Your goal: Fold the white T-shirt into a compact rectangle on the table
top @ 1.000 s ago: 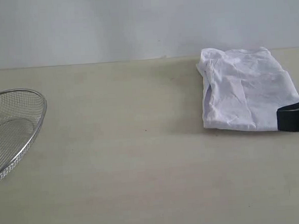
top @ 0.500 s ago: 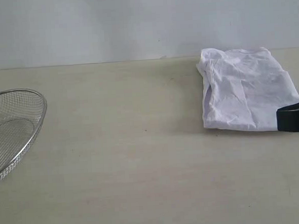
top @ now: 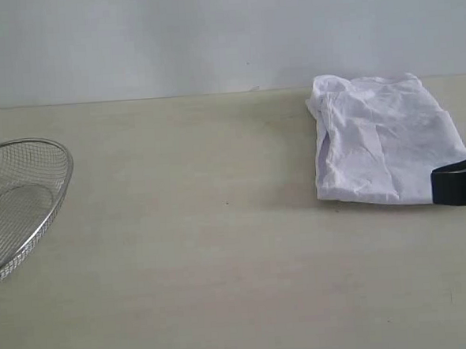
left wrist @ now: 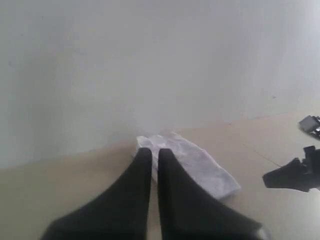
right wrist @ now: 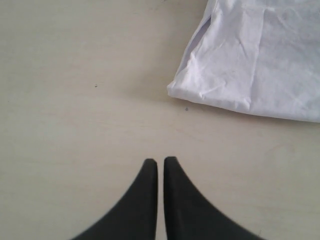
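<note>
The white T-shirt [top: 383, 140] lies folded into a wrinkled rectangle at the far right of the table [top: 206, 247]. No lettering shows on it. My right gripper [top: 457, 184] is a black shape at the right edge, just in front of the shirt's near right corner. In the right wrist view my right gripper [right wrist: 160, 161] is shut and empty over bare tabletop, with the T-shirt [right wrist: 255, 65] a little ahead of it. In the left wrist view my left gripper [left wrist: 154, 151] is shut on nothing, and the T-shirt [left wrist: 192, 165] lies far beyond its tips. The left gripper is outside the exterior view.
A round steel wire-mesh basket [top: 17, 199] stands at the table's left edge. A pale wall [top: 208, 33] rises behind the table's far edge. The right arm [left wrist: 295, 175] shows as a black shape in the left wrist view.
</note>
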Robot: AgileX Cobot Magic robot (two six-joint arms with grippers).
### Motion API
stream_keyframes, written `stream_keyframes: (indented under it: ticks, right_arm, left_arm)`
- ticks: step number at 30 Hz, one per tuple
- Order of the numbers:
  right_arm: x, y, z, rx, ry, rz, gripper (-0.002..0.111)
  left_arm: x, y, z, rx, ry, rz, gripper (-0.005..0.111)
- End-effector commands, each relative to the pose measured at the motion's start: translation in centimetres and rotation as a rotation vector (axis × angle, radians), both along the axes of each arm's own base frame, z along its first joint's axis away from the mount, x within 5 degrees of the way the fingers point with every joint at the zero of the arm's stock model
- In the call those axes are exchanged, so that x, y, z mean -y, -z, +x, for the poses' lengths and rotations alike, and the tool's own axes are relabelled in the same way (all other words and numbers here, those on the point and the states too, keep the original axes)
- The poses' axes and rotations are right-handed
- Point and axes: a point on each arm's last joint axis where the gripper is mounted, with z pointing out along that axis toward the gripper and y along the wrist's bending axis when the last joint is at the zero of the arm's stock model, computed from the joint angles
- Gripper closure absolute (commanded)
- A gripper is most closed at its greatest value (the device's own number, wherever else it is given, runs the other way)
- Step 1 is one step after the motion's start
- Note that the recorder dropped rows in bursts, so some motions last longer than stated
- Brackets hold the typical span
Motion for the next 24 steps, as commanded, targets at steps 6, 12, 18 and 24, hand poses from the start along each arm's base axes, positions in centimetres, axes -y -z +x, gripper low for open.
stream_keyframes:
  ticks: [6,12,18,24]
  right_arm:
    - [0.0,-0.1,-0.1,0.008,-0.002,-0.001,0.108]
    - [0.1,-0.3,0.1,0.043,0.010,0.002,0.108]
    - [0.1,-0.4,0.2,0.054,0.013,0.002,0.108]
    - [0.1,-0.4,0.2,0.054,0.013,0.002,0.108]
  left_arm:
    - [-1.7,4.3,0.6,0.194,-0.208,0.026,0.102]
    - [-2.8,9.7,0.9,0.243,-0.358,-0.067,0.102]
    - [-3.5,13.0,1.2,0.165,-0.478,-0.093,0.102]
    - [-4.1,14.2,1.1,0.142,-0.584,-0.075,0.102]
